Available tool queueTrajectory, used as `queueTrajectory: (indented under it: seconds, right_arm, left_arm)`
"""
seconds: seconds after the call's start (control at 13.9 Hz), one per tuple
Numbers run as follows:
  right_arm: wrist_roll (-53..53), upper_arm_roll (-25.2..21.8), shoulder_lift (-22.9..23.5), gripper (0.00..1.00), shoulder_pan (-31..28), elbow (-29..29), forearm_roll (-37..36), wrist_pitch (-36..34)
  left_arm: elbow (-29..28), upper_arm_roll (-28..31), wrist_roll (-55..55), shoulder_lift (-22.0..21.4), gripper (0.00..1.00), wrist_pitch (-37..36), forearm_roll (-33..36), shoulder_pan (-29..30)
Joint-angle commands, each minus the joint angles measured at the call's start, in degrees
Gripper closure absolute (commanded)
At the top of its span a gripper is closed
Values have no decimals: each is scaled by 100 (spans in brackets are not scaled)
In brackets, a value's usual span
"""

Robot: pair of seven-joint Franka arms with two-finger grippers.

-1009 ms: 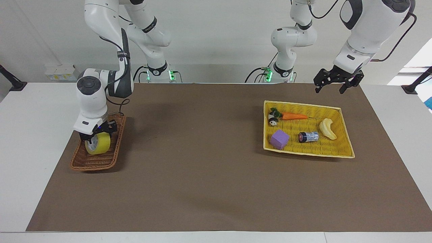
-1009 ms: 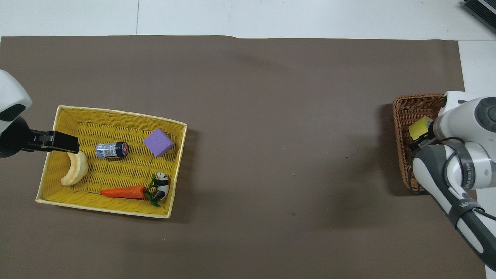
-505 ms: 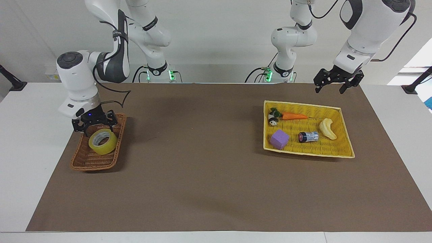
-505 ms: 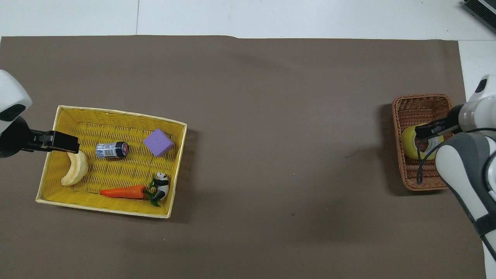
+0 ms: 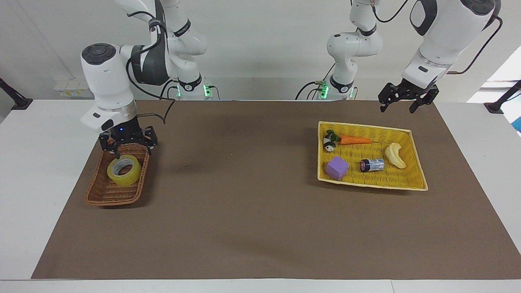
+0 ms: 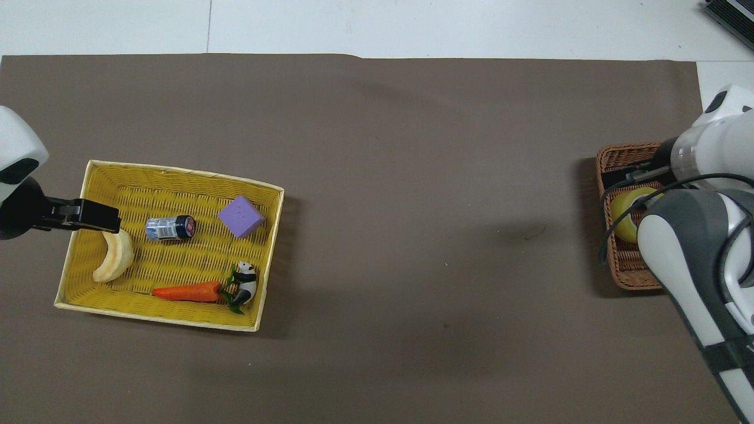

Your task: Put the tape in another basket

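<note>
Currently the tape point(image 5: 124, 171) is seated in the basket point(image 5: 103, 196) at the table's right-arm end. Above it the right gripper point(image 5: 129, 144) is spread, empty; the left gripper point(image 5: 408, 97) waits spread. Placement appears complete.

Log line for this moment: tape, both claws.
tape: lying in wicker basket, free | right claw: open, above basket | left claw: open, waiting over yellow tray

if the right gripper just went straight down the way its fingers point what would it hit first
Probably the brown wicker basket, near its end farthest from the robots, or the tape lying in it. The open right gripper hangs just above them; depth is hard to judge.
</note>
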Motion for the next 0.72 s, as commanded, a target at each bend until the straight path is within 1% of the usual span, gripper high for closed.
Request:
queueTrajectory:
  seconds: [0.0,0.07,0.22,0.36,0.43,0.58,0.65]
  right_arm:
    - [932,-42,-348,0,265,-21,83,-446]
    - [1232,-60,-463,0,336,14,119,-666]
    - [1498,-191,-700,0,345,346,197,-1367]
    - [1577,-454,-928,0,372,759,723,-2316]
    - [1656,-569,-1034,0,372,804,839,-2555]
    - [1657,-832,-1315,0,372,814,849,-2785]
    - [1657,-877,-1342,0,381,805,849,-2890]
  left_arm:
    - [92,-56,62,32,0,-113,120,66]
    - [92,-56,62,32,0,-113,120,74]
    - [92,-56,62,32,0,-113,120,66]
    - [92,-56,62,32,0,-113,120,74]
    - [92,-56,62,32,0,-113,120,74]
    - [92,-56,62,32,0,-113,120,74]
    - [92,-56,62,32,0,-113,120,74]
